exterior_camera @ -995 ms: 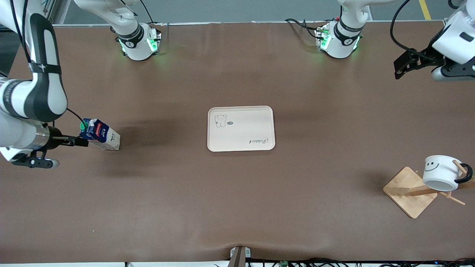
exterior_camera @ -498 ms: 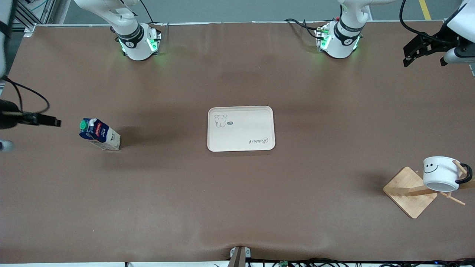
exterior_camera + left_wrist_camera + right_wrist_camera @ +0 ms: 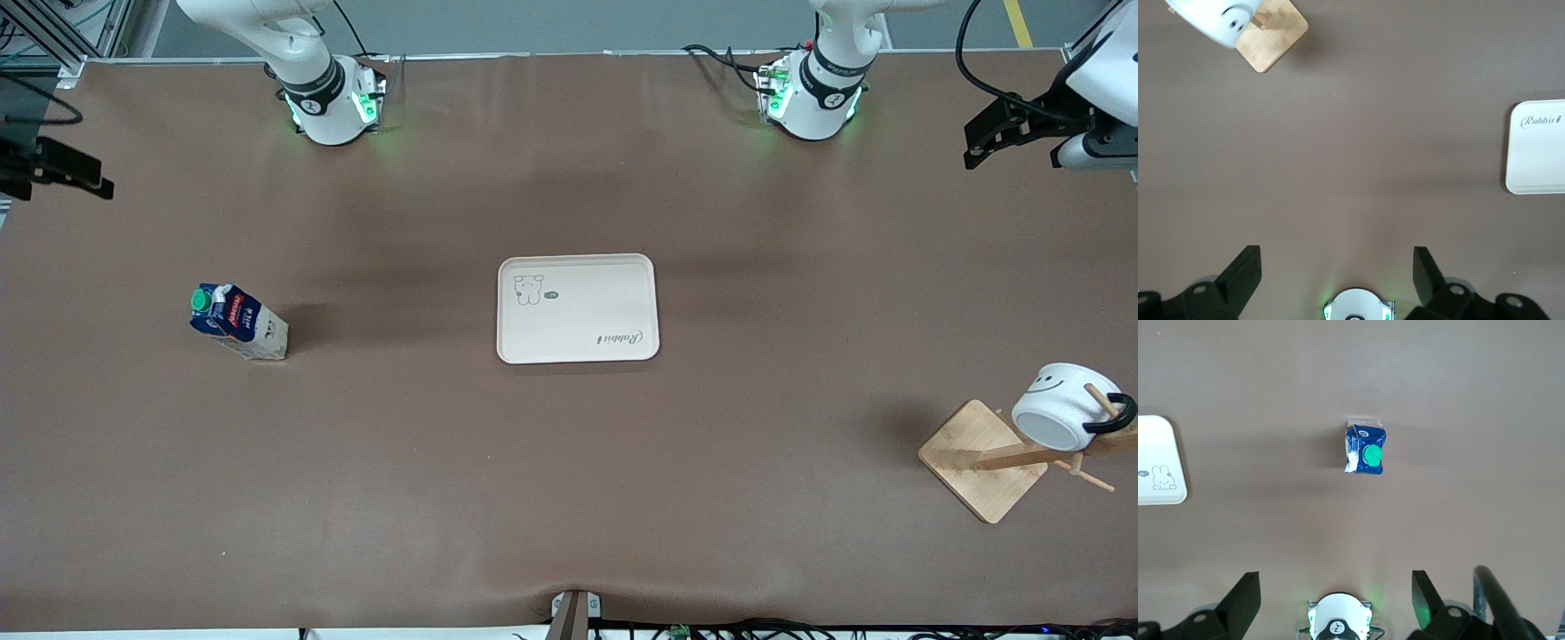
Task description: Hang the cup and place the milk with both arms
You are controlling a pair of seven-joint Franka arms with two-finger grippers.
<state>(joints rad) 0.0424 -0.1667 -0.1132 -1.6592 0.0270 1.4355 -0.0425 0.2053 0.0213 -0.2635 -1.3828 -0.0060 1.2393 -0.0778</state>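
1. One tray (image 3: 578, 308), cream, at the middle of the table.
2. One milk carton (image 3: 238, 322), standing well apart from the tray, toward the right arm's end.
3. One cup (image 3: 1062, 414), toward the left arm's end, nearer the front camera than the tray.
4. One wooden rack (image 3: 984, 459), bearing the cup.
5. Two grippers: the left gripper (image 3: 1000, 133) and the right gripper (image 3: 67, 169), both farther from the front camera than the tray, each with fingers spread.
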